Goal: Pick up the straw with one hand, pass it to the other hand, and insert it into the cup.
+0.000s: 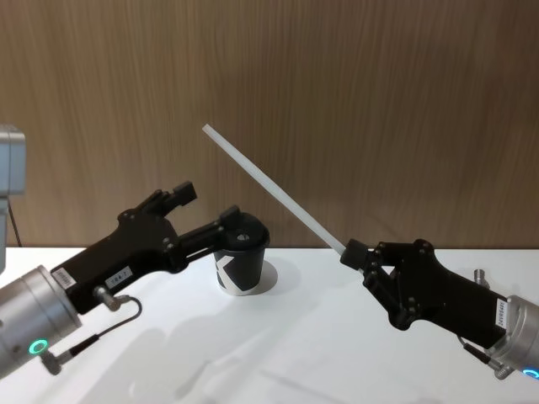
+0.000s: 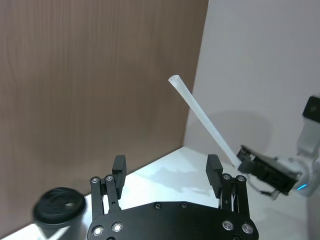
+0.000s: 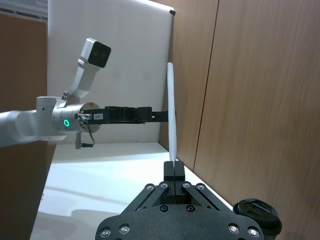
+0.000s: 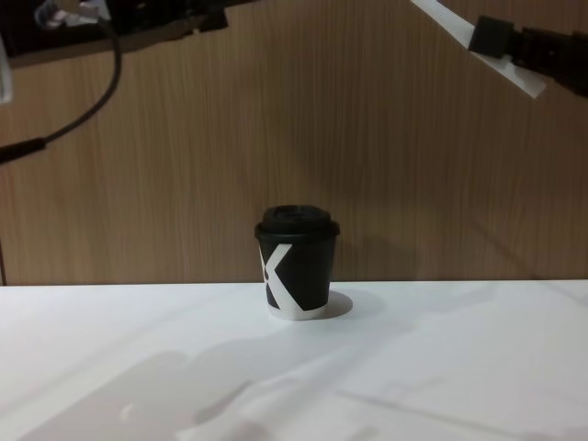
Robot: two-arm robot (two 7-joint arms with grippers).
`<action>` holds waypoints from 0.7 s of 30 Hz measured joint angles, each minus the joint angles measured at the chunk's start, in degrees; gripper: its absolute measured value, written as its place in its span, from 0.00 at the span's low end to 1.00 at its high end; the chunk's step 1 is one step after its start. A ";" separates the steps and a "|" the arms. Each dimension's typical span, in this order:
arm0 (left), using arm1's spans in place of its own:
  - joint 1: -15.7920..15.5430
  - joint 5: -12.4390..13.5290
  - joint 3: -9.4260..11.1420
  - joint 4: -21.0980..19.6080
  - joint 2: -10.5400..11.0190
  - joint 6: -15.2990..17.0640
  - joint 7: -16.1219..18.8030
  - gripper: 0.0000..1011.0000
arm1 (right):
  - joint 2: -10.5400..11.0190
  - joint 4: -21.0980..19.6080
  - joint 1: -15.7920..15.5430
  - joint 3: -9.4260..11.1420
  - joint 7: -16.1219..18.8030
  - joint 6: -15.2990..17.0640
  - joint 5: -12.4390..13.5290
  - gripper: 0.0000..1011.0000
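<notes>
Head view: the straw [image 1: 274, 189] is held aloft by its lower end in the right gripper [image 1: 354, 251], whose claw is pinched shut on it, the free end slanting up toward the robot's left. The cup [image 1: 240, 265] is seen upright and lidded on the white table [image 1: 337, 337], between the two arms. The left gripper [image 1: 206, 206], spread wide and empty, is raised on the cup's left, apart from the straw. The handover is judged to be the step in hand. It is best done by bringing the open fingers [image 2: 119, 167] around the straw's middle, square across its length, and closing them firmly before the right grip is released. How far apart in depth the two stand cannot be settled here.
</notes>
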 joint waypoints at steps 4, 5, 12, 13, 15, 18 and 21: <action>-0.85 -3.00 0.45 1.65 -1.47 1.09 -1.11 0.99 | 0.00 0.00 0.00 0.00 0.00 0.00 0.00 0.00; -1.18 -3.98 0.66 2.27 -1.95 1.40 -1.61 0.99 | 0.00 0.00 0.00 0.00 0.01 0.00 0.00 0.00; -2.51 -7.92 1.61 5.33 -4.13 2.15 -4.30 0.99 | 0.00 0.00 0.00 0.00 0.01 0.00 0.00 0.00; -2.61 -8.28 1.69 5.60 -4.31 2.18 -4.61 0.99 | 0.00 0.00 0.00 0.00 0.01 0.00 0.00 0.00; -2.91 -9.43 1.93 6.46 -4.91 2.21 -5.57 0.99 | 0.00 0.00 0.00 0.00 0.01 0.00 0.00 0.00; -3.17 -10.77 2.16 7.43 -5.57 2.20 -6.77 0.99 | 0.00 0.00 0.00 0.00 0.01 0.00 -0.01 0.00; -3.33 -12.00 2.35 8.32 -6.12 2.06 -7.82 0.99 | 0.00 0.00 0.00 0.00 0.01 0.00 0.00 0.00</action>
